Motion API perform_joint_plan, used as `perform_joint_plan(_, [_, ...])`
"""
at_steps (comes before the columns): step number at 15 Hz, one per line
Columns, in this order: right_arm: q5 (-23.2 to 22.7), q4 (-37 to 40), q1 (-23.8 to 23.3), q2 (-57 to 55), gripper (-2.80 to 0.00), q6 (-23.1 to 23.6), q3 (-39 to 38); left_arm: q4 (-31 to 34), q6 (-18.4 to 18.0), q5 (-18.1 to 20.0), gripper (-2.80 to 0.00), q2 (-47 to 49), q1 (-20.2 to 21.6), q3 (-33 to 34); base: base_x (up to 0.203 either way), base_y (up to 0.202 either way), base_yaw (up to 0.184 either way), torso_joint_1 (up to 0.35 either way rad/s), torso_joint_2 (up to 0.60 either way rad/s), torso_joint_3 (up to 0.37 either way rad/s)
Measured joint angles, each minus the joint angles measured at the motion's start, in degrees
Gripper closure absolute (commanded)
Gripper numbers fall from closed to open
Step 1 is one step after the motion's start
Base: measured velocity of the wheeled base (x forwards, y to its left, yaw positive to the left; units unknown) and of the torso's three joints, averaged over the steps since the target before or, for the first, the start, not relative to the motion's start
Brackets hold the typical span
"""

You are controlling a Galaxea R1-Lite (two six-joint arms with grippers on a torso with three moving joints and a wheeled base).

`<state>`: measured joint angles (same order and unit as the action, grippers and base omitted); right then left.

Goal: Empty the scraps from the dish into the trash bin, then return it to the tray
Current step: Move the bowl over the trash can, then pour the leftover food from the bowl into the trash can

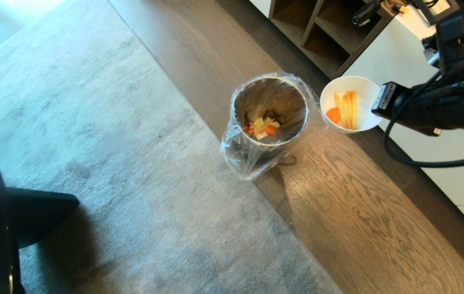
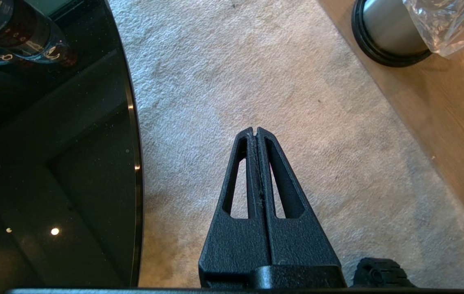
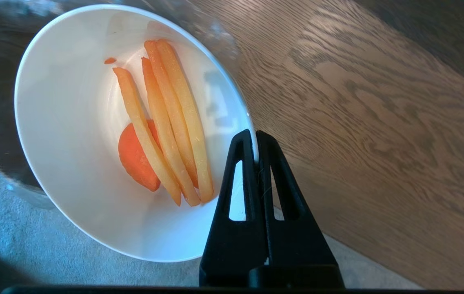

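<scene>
A: What is lying underfoot here?

B: A pale grey carpet [image 1: 105, 134] is covering the left of the room, and a brown wood-grain plank floor [image 1: 350, 212] is running beside it. The round metallic trash bin [image 1: 270, 110], lined with a clear plastic bag, is standing on the wood right at the carpet's edge, with chopped food already sitting inside.

A: And the dish?

B: The right gripper [image 3: 255, 136] is pinching the rim of the deep, glossy white bowl [image 1: 351, 104], holding it in the air just beside the bin. The orange and pale yellow strips and the round orange slice [image 3: 162, 122] are lying inside it.

A: The other arm?

B: The left gripper [image 2: 256, 131] is hanging over the carpet, fingers pressed together, next to a round black glass tabletop [image 2: 52, 163]. A wooden open shelf unit [image 1: 321, 32] and a white cabinet [image 1: 460, 175] are standing behind.
</scene>
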<state>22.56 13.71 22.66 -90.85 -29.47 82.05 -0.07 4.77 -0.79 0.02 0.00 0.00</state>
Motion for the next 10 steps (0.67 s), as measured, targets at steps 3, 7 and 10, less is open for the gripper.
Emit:
perform_joint_plan(3, [0.45, -0.27, 4.82, -4.26, 0.0, 3.6, 6.06, 0.0, 0.0, 0.0, 0.0, 0.0, 0.0, 0.0, 0.0, 0.0, 0.0, 0.0, 0.0, 0.0])
perform_joint_plan(7, [2.38, -2.8, 9.88, -8.97, 0.0, 7.87, 10.52, 0.0, -0.04, 0.02, 0.0, 0.0, 0.0, 0.0, 0.0, 0.0, 0.0, 0.0, 0.0, 0.0])
perform_joint_plan(10, [2.6, -11.52, 10.52, -11.76, 0.0, 16.26, 10.68, 0.0, -0.04, 0.02, 0.0, 0.0, 0.0, 0.0, 0.0, 0.0, 0.0, 0.0, 0.0, 0.0])
